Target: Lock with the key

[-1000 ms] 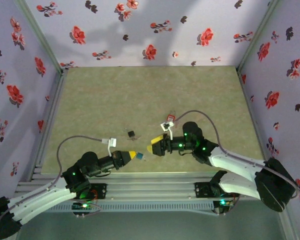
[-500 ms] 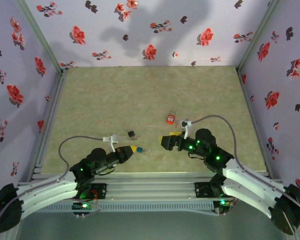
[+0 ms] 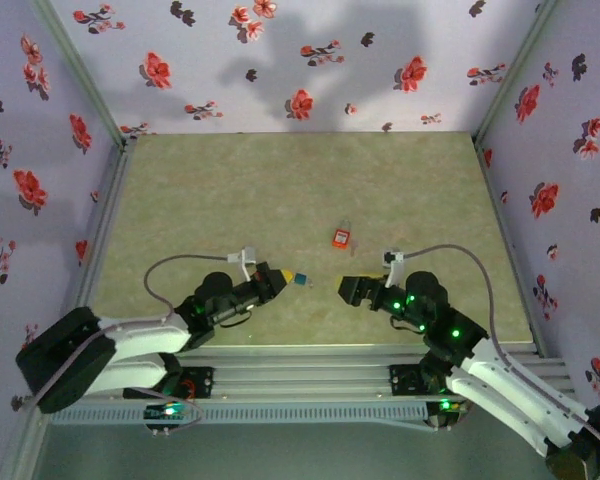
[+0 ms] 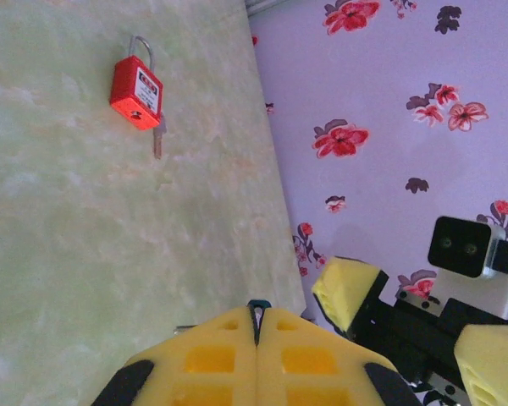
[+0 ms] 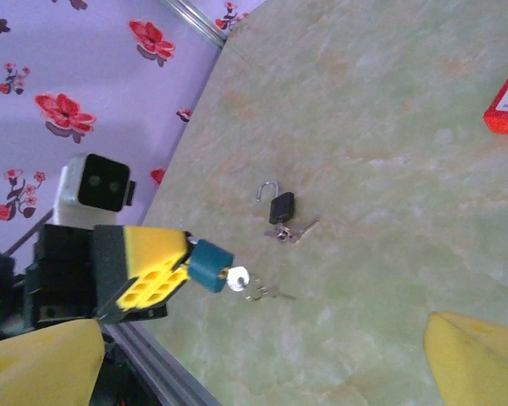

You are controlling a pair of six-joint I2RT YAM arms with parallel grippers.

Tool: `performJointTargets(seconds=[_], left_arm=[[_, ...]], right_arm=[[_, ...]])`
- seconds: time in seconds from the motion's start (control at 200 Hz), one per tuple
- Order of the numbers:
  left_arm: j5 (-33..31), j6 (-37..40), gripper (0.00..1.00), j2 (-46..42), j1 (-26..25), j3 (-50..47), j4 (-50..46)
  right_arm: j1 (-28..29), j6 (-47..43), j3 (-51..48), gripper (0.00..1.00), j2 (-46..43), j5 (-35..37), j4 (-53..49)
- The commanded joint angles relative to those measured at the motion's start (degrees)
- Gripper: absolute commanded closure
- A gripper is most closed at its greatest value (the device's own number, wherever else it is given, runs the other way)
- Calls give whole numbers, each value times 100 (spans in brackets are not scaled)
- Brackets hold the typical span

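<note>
On the worktop, near its front edge, our right gripper has its fingers spread wide, holding nothing. Our left gripper, beside it, is clamped on a teal padlock with a key in it. A red padlock lies mid-worktop. A black padlock, its shackle open, lies nearer the left gripper.

Lab test cell: floral-papered walls, aluminium frame.

Red padlock, teal lock, yellow fingers
</note>
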Motion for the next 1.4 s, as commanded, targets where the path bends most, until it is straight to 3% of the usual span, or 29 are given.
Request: performJointTargets(seconds=[0.0,0.425,0.755,1.13,1.395], left_arm=[[346,-202,100,474,90,248,1173],[603,-309,100,1331,125,651,1578],[670,-430,100,1488,100,740,1695],[678,-470,100,1475,12,713,1745],[679,-485,100,1521,-16,722,1748]], right_arm=[[-43,189,-134,6,-243,-20,67],[-74,527,-453,22,163,-442,1026],[-83,429,-403,46,827,-755,1720],[-190,234,-230,59,1390,-934,2051],[-489,153,-139,60,1404,-1114,1869]])
